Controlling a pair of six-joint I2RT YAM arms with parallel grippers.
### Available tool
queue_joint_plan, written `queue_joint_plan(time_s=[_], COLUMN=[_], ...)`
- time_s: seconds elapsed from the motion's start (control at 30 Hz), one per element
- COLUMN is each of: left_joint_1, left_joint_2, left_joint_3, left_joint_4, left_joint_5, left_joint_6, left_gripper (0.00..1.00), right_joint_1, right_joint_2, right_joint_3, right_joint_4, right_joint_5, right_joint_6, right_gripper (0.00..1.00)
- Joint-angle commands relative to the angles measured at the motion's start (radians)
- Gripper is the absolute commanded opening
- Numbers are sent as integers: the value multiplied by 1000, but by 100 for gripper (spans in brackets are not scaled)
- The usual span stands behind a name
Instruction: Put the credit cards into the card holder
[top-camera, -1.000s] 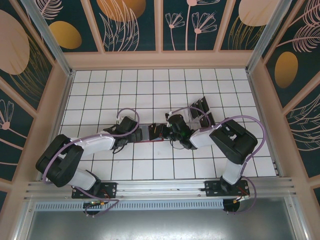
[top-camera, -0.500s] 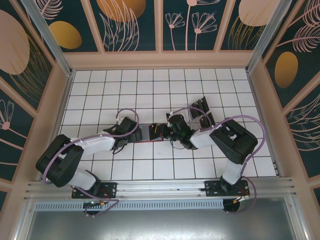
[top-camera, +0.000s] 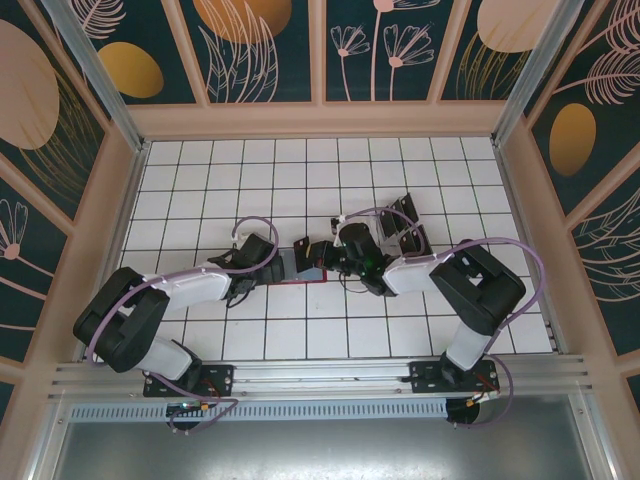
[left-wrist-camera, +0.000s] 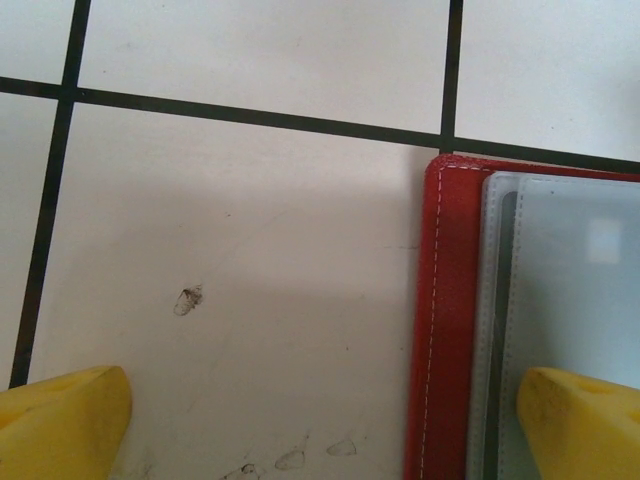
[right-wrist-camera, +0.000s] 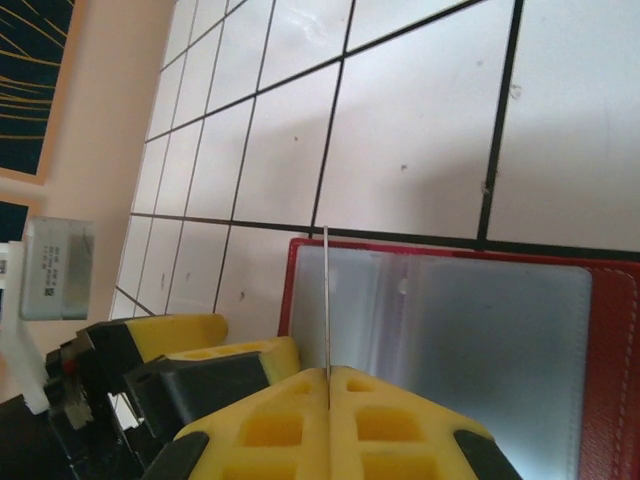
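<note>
We judge the task to be in its early part. The right pincer (right-wrist-camera: 328, 385) is clenched on one thin dark rectangular credit card (right-wrist-camera: 326, 300), which stands out straight ahead of its tips, edge-on to the wrist camera. Just beyond the card's end lies the flat red card holder (right-wrist-camera: 608, 340), opened on the white tiled tabletop (left-wrist-camera: 250, 250). Its clear plastic sleeve looks empty to us, so this card has yet to go in.

The left pincer (left-wrist-camera: 320, 425) is released, jaws spread wide. One fingertip sits over the holder's sleeve and the other over bare tile, so the red stitched edge lies between them. Whether it presses down, we cannot tell.

The overhead view adds what the wrist views lack: more dark cards (top-camera: 402, 210) wait behind the right pincer, well apart from the holder. The wrist views alone give the sleeve's stitching and the thinness of the card.
</note>
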Motion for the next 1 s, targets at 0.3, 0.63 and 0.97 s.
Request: queue_joint_plan(time_s=[0.3, 0.63, 0.97], left_joint_1=[-1, -1, -2], left_joint_2=[37, 34, 36], left_joint_3=[-52, -62, -64], left_joint_4=[-40, -25, -31], left_joint_5=[-4, -5, -24], left_joint_6=[-23, -24, -28], left_gripper=[99, 99, 99], right_joint_1=[-18, -17, -17], right_joint_2=[-6, 41, 113], right_joint_3=[27, -22, -92], right_joint_4=[87, 254, 414], right_joint_5=[-2, 4, 6], right_joint_6=[-21, 9, 68], right_gripper=[0, 0, 0])
